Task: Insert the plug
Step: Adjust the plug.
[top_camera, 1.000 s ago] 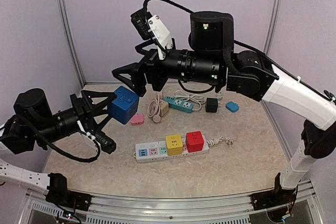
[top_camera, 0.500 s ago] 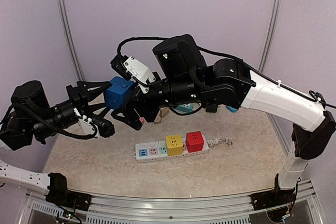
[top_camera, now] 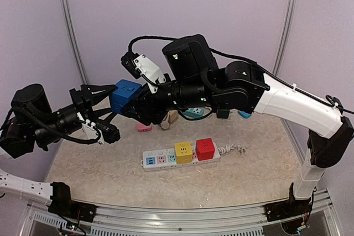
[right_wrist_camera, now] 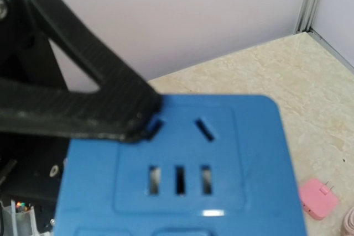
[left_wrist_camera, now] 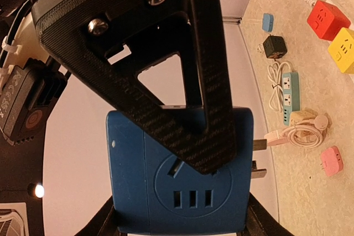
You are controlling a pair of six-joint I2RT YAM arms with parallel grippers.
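Observation:
A blue cube plug (top_camera: 125, 96) hangs in the air at the left, with its metal prongs (left_wrist_camera: 259, 143) pointing down. My left gripper (top_camera: 110, 105) is shut on it, its fingers (left_wrist_camera: 105, 220) pressing the cube's two sides. The cube fills the left wrist view (left_wrist_camera: 166, 192) and the right wrist view (right_wrist_camera: 221, 192). My right gripper (top_camera: 139, 109) is right up against the cube with its jaws shut on it. One of its fingers (left_wrist_camera: 166, 53) lies across the cube's socket face. The white power strip (top_camera: 160, 160) lies on the table below, carrying a yellow cube (top_camera: 183, 151) and a red cube (top_camera: 205, 148).
At the back of the table lie a pink plug (top_camera: 144, 127), a beige plug with coiled cable (top_camera: 169, 116), a teal strip (top_camera: 193, 113), a black cube (top_camera: 222, 113) and a small blue plug (top_camera: 244, 113). Purple walls and metal posts enclose the table.
My left gripper lifted the blue cube off the table. My right arm came down to the cube to close against it.

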